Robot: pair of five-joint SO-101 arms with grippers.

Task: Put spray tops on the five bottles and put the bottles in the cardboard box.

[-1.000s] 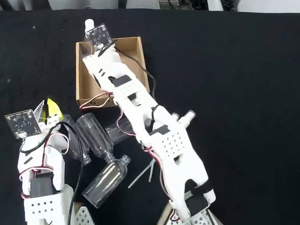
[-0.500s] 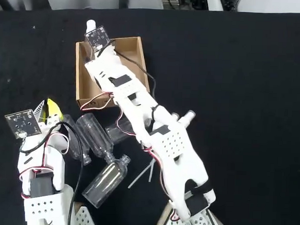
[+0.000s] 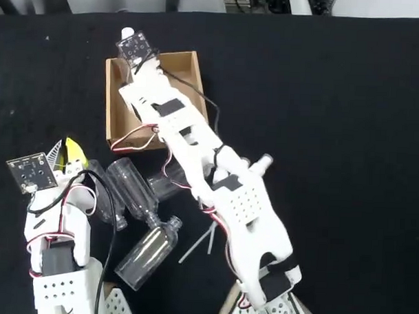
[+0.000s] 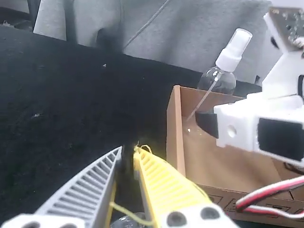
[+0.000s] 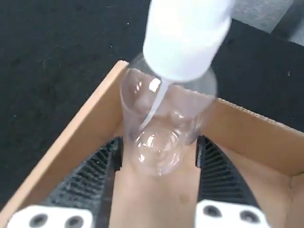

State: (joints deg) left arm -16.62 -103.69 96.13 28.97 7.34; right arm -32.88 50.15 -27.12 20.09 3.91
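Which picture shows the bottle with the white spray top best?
The right wrist view: the bottle is close up, in the right claw. The left wrist view shows its upper part; the high view, just its white top.

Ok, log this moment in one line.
right gripper around sprayer-topped bottle over cardboard box | left gripper shut beside uncapped bottles

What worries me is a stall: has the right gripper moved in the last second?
Yes, slightly: in the high view, the right gripper, around the bottle, has shifted toward the cardboard box's floor.
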